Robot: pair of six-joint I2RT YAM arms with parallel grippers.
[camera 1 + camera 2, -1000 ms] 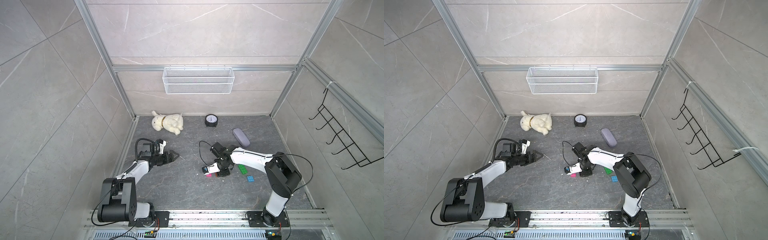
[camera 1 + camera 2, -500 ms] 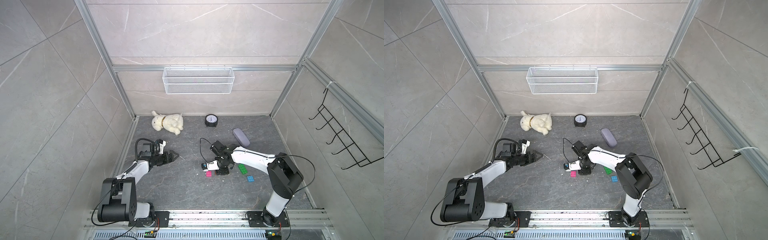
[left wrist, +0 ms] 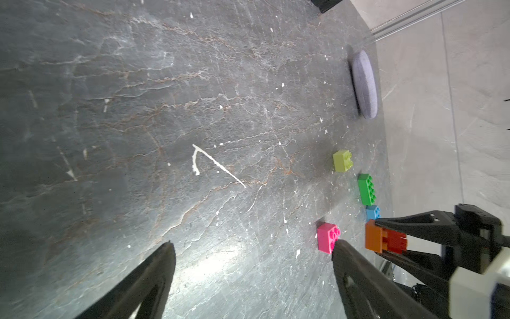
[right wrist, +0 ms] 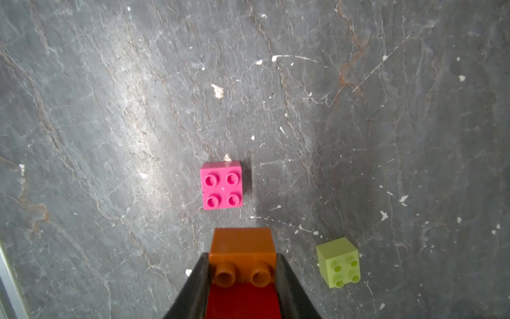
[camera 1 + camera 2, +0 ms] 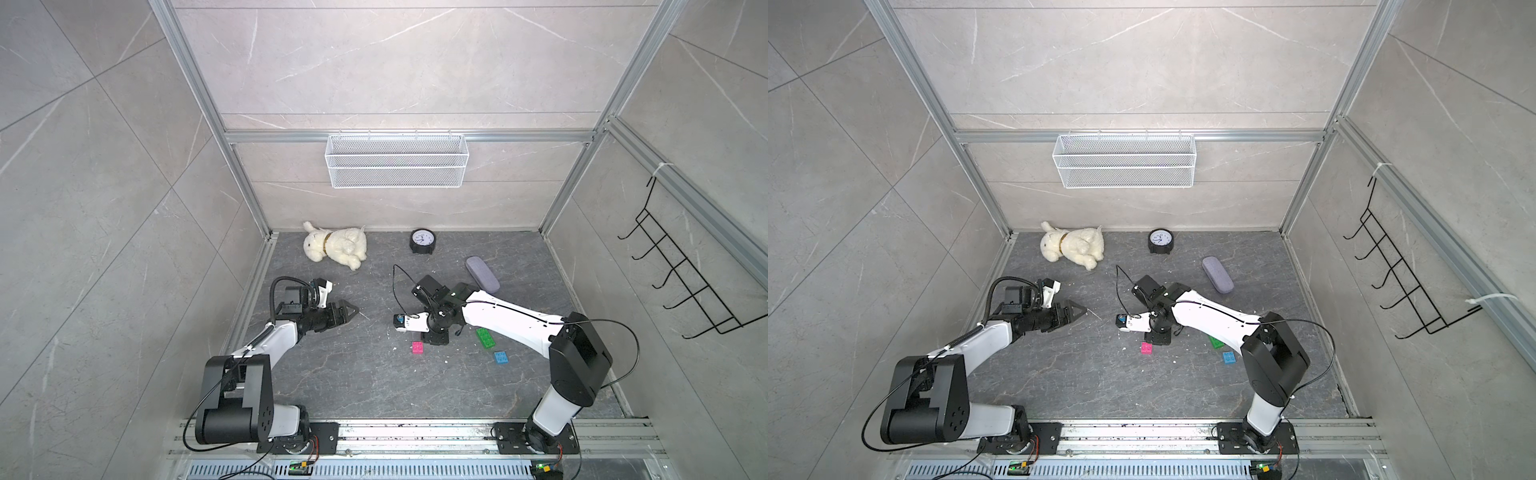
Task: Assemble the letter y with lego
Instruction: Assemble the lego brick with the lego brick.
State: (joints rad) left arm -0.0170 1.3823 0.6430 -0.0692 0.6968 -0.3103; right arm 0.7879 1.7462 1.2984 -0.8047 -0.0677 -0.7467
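Plush dog (image 5: 334,249) at rear, clock (image 5: 422,241) to its R, case (image 5: 482,274) further R, lego (image 5: 485,337) in front.

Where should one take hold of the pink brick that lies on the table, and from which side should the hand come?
Take the pink brick by two opposite smooth side walls, coming down from above. It lies flat with studs up and has free space all around. The right hand is shut on the joined orange brick and red brick; the open left hand looks freer.

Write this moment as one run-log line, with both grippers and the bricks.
left gripper: open, empty | right gripper: shut on orange-red pair, near pink brick | loose: yellow-green brick, green brick, blue brick
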